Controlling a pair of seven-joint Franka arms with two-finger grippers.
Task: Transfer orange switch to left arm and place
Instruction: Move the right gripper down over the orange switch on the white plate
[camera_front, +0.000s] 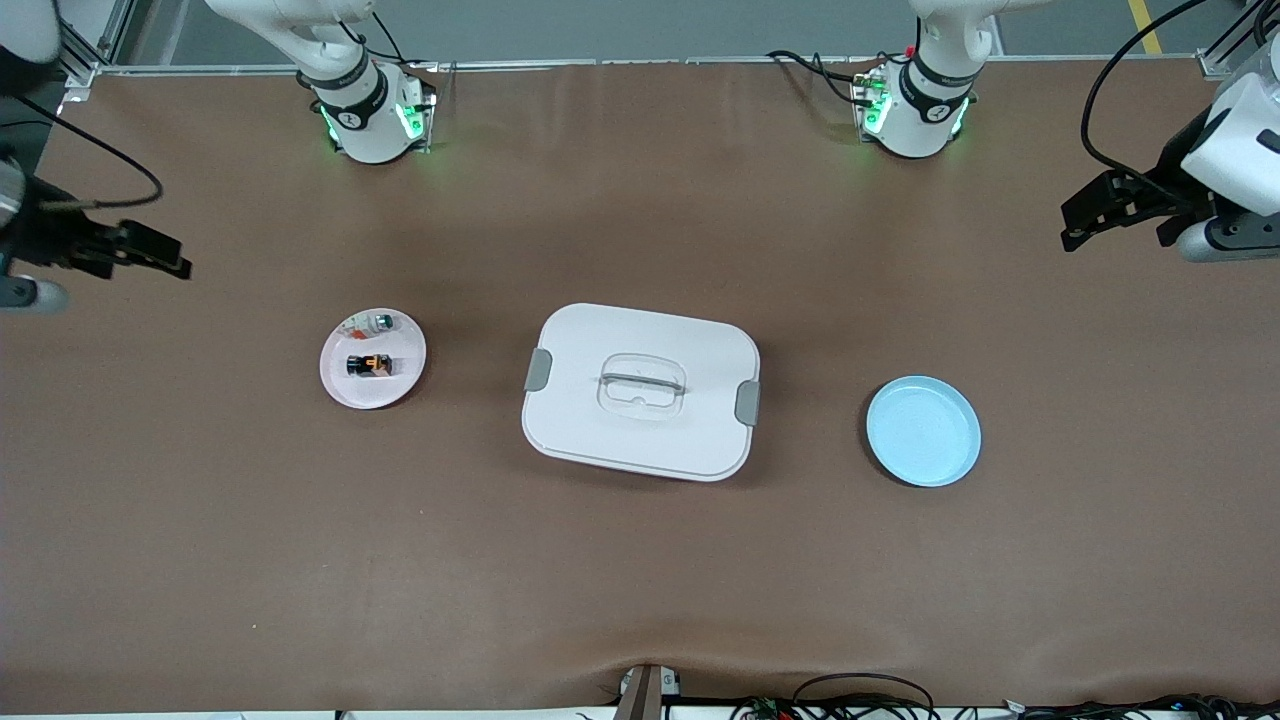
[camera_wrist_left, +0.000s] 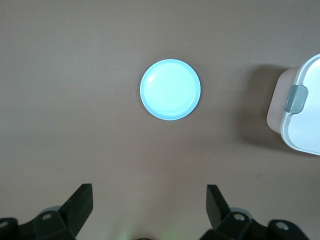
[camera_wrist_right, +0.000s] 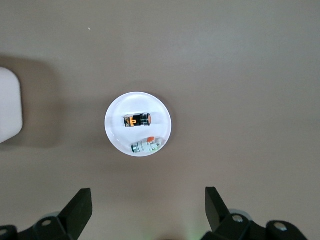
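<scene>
The big white box (camera_front: 641, 391) sits in the middle of the bench (camera_front: 640, 580), right between the pink plate (camera_front: 340, 385) and the blue plate (camera_front: 923, 431), so it blocks the straight way from 1 to the other. The bench is bare nearer the front camera and up by the 2 arm bases.

Evenly and softly lit from overhead. Short, faint shadows beside the box (camera_front: 640, 390) and both plates on the brown table (camera_front: 640, 580). Green glow at both arm bases. Mild glare washing out the pale pink plate (camera_wrist_right: 138, 124) and the blue plate (camera_wrist_left: 170, 89) in the wrist views. Sharp focus throughout. Slight dimming toward the wrist views' corners.
</scene>
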